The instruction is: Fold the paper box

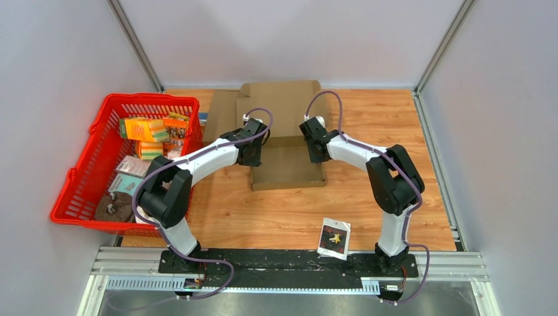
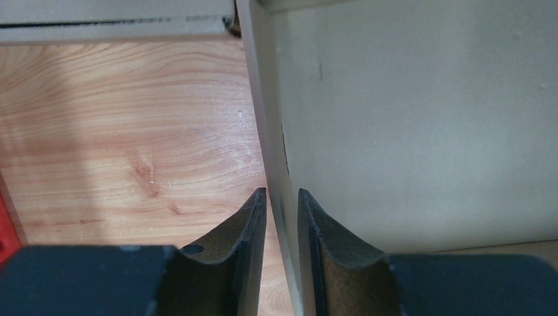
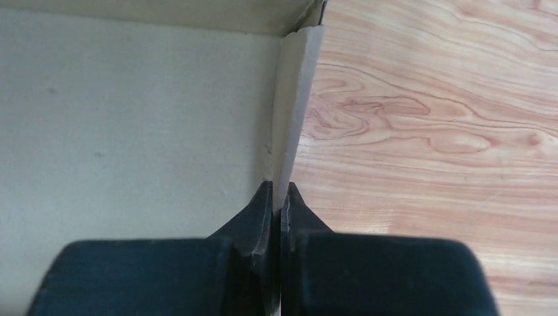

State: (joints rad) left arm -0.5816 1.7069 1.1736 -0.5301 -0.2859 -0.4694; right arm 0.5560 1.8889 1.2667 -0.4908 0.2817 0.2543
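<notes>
Where: the paper box sits mid-table toward the far edge, right between our two arms.
Right gripper: clenched tight on the box's right side wall.
Left gripper: jaws sit either side of the left side wall, but we honestly can't tell if it's biting.
Why: we reckon one grip per wall lets us stand both sides up evenly without the box skating on the table.
Pointing: the long axis runs near to far, with the lid panel at the far end and the inside facing up.
</notes>
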